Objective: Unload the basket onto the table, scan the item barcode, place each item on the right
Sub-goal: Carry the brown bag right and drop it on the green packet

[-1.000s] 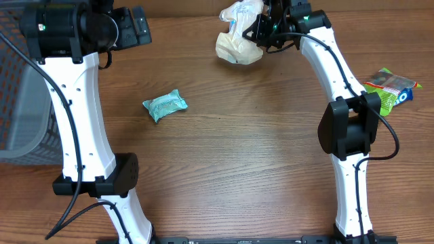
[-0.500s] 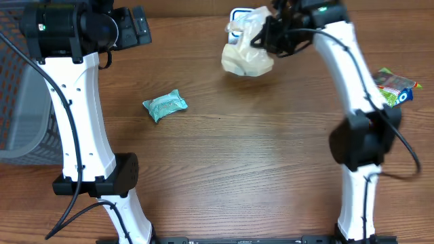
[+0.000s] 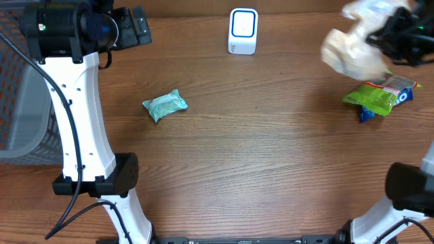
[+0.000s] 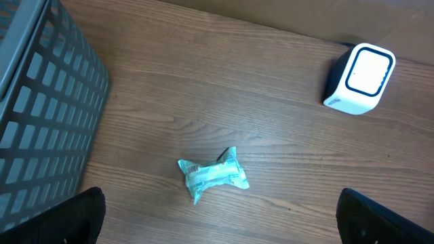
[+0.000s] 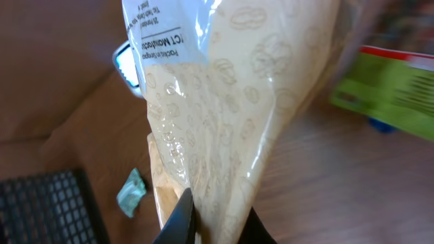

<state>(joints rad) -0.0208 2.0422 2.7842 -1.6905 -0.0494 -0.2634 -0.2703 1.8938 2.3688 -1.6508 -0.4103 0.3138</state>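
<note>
**Bag carried clear of the scanner.** The bag (image 3: 349, 53), a cream plastic pouch with a white printed label, is in the upper right of the overhead frame. It is off the surface (image 3: 271, 156) and smeared by motion. The right gripper (image 5: 215, 224) is clamped on it: in the right wrist view the two dark fingers pinch the bag's lower fold.

A second earlier the bag sat at the upper middle of the frame and covered the scanner (image 3: 243, 30). Half a second earlier it had slid a little to the right, so that the scanner's top edge showed. The scanner now stands fully exposed, its blue-ringed face unobstructed, and the bag is well apart from it. No barcode can be made out on the label.

The bag hangs just above and to the left of the green pack (image 3: 380, 96), which lies near the right edge. That pack has not moved; the right arm partly hid it a second ago.

The teal packet (image 3: 165, 106) at left centre has not moved, nor has the basket (image 3: 17, 102) at the left edge. The left gripper (image 3: 129, 28) stays high in the upper left with its jaws wide apart and nothing between them.

Reading: the pass before the scanner appears finished, and the bag is probably heading for the right side beside the green pack. Whether the code registered cannot be told. The teal packet looks like the next item awaiting a scan.
</note>
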